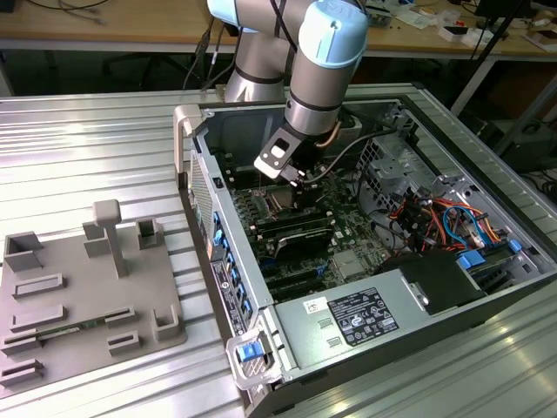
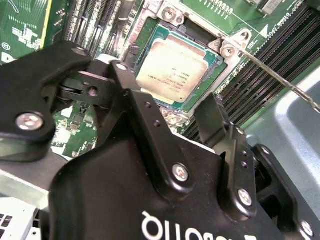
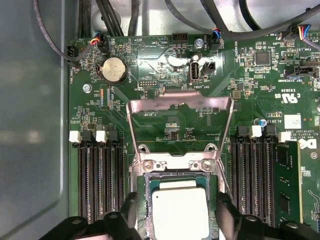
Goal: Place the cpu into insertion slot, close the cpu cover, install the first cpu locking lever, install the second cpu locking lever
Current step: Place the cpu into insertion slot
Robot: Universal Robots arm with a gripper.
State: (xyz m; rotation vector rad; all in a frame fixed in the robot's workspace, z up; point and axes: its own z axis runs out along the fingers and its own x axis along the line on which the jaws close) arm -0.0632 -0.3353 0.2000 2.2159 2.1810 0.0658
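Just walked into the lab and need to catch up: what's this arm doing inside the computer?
The arm's gripper hangs open over the motherboard inside the computer case, fingers on either side of the cpu. The cpu lies in the insertion slot. The cpu cover stands open, not yet closed.

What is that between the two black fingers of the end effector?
The cpu, seated in the insertion slot, shows between the open end effector's fingers in the first wrist view.
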